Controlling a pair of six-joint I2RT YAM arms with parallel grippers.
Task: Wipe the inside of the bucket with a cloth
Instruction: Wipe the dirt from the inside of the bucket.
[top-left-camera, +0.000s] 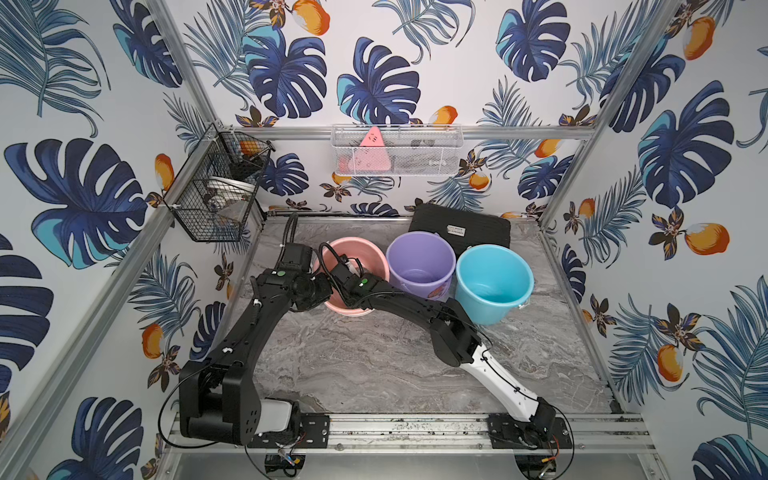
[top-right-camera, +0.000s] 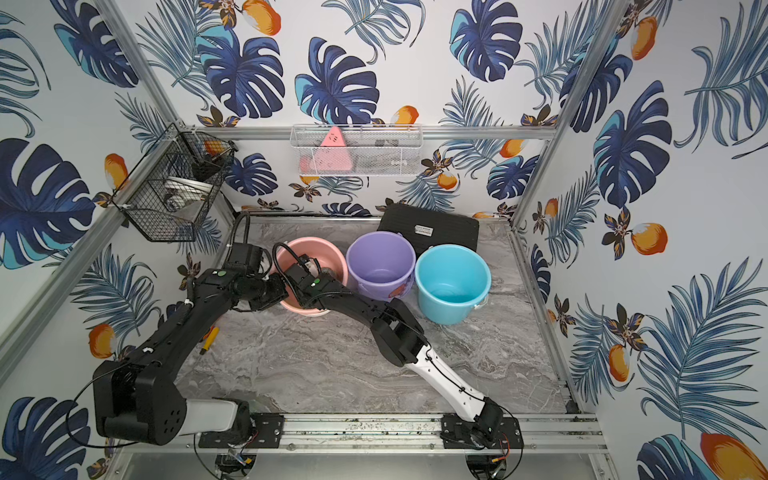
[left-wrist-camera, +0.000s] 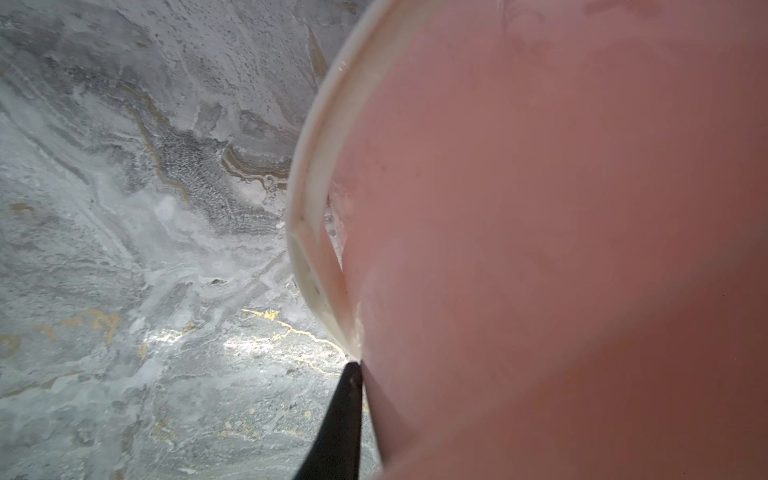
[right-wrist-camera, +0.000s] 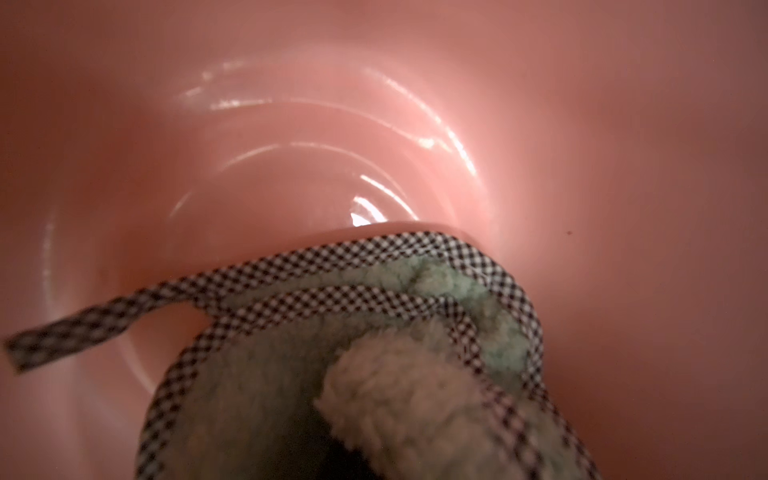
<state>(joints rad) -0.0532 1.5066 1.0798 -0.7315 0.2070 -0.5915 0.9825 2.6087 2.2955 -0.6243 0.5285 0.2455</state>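
The pink bucket (top-left-camera: 358, 248) (top-right-camera: 321, 252) stands at the back left of the marble table in both top views. My left gripper (top-left-camera: 326, 291) (left-wrist-camera: 360, 372) is shut on its near left rim. One black finger (left-wrist-camera: 343, 419) lies outside the pink wall (left-wrist-camera: 540, 249), beside the white handle (left-wrist-camera: 316, 187); the other finger is hidden. My right gripper (top-left-camera: 354, 272) reaches down inside the bucket, shut on the cloth (right-wrist-camera: 374, 365). The cloth is pale grey-green fleece with checked trim, hangs over the bucket's bottom (right-wrist-camera: 291, 187), and hides the fingers.
A purple bucket (top-left-camera: 419, 257) and a blue bucket (top-left-camera: 494, 270) stand right of the pink one. A black case (top-left-camera: 459, 228) leans at the back. A black wire basket (top-left-camera: 216, 183) and a white mesh basket (top-left-camera: 395, 149) hang on the walls. A yellow-handled tool (top-right-camera: 210, 338) lies at the left.
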